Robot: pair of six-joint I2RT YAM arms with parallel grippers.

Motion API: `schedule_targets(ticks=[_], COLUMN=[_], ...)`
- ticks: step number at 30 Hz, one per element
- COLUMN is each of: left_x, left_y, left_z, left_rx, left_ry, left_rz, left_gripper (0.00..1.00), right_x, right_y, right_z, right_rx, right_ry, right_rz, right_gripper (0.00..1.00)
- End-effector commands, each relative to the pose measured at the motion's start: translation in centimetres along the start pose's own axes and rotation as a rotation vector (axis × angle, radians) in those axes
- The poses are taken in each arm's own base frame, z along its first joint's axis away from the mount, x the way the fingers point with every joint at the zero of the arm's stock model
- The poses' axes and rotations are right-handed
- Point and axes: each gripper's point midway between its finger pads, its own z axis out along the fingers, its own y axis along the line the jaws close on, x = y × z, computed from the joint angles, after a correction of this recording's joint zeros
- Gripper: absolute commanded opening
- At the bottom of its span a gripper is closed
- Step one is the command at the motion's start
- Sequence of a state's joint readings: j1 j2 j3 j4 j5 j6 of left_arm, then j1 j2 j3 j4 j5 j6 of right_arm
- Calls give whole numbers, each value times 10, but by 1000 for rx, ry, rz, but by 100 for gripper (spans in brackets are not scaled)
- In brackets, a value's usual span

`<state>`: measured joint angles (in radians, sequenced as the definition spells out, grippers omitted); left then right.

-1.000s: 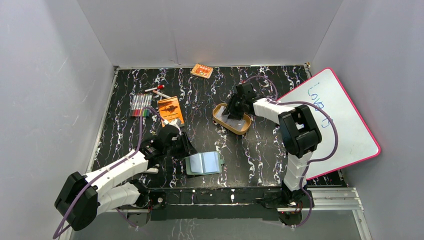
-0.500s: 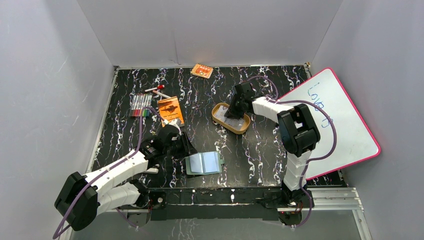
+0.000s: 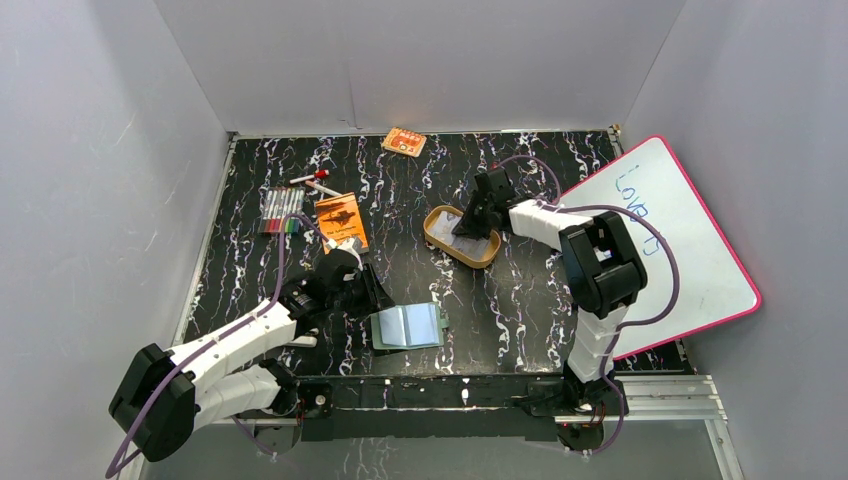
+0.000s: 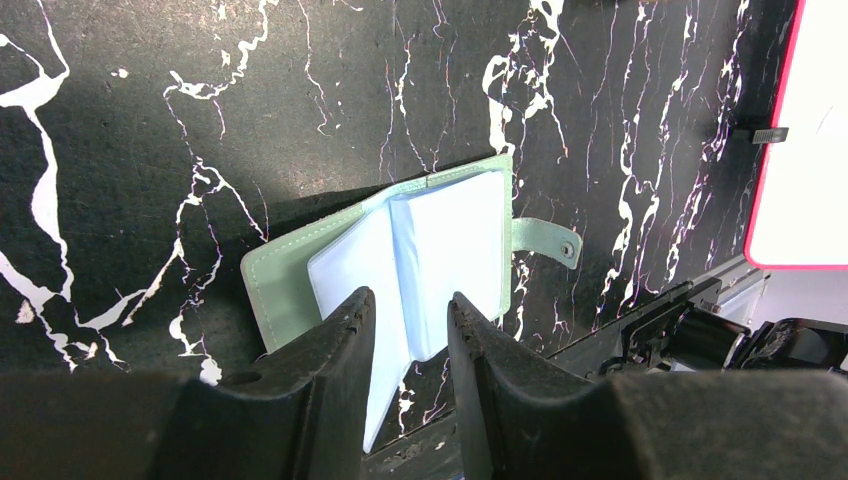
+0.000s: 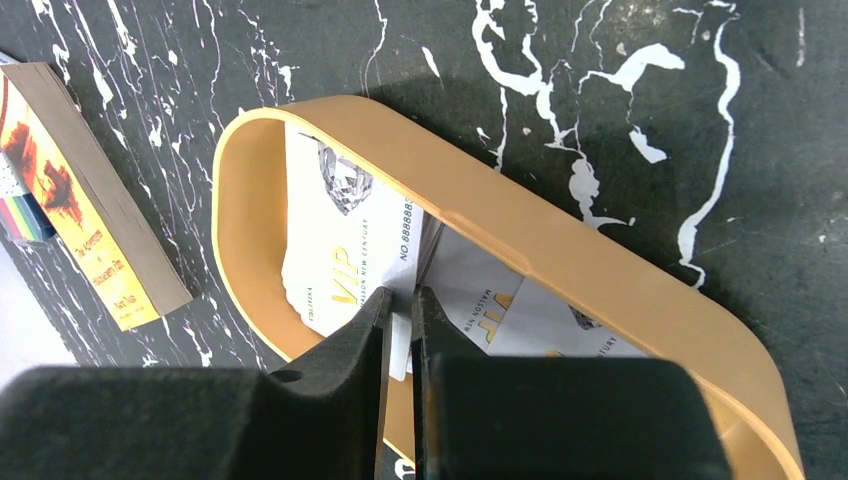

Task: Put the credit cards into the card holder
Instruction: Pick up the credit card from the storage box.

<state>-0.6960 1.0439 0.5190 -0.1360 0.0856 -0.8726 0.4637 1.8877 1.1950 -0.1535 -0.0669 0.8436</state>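
The sage-green card holder (image 3: 405, 326) (image 4: 440, 240) lies open near the front edge, its pale blue-clear sleeves up and its snap tab to the right. My left gripper (image 3: 372, 296) (image 4: 410, 300) hovers low over its left half, open, with a sleeve's edge showing in the gap. Several white credit cards (image 5: 340, 250) with gold VIP print lie in the tan oval tray (image 3: 437, 216) (image 5: 560, 240). My right gripper (image 3: 470, 226) (image 5: 402, 297) reaches into the tray, shut on the edge of one card that stands between its fingers.
An orange booklet (image 3: 341, 221) (image 5: 90, 220) and a row of markers (image 3: 281, 212) lie at the left. An orange-and-white packet (image 3: 404, 141) sits by the back wall. A pink-rimmed whiteboard (image 3: 670, 245) (image 4: 800, 130) leans at the right.
The right gripper's jaws have closed onto a card in the tray, and its wrist has shifted slightly right. The left arm and card holder have not moved.
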Motion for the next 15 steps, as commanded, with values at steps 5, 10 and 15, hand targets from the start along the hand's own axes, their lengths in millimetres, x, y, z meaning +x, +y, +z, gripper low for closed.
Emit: schedule_targets(ticks=[5, 10, 15], left_x=[-10, -12, -13], left_y=[-13, -14, -15], left_z=[-4, -5, -5], left_rx=[27, 26, 24], left_ry=[-23, -25, -26], left_rz=[7, 11, 14], left_gripper=[31, 31, 31], right_x=[8, 6, 7], right_y=[-24, -19, -14], right_z=[-12, -18, -26], right_rx=[64, 29, -8], right_ry=[14, 10, 11], right_rz=[8, 21, 35], right_gripper=[10, 3, 0])
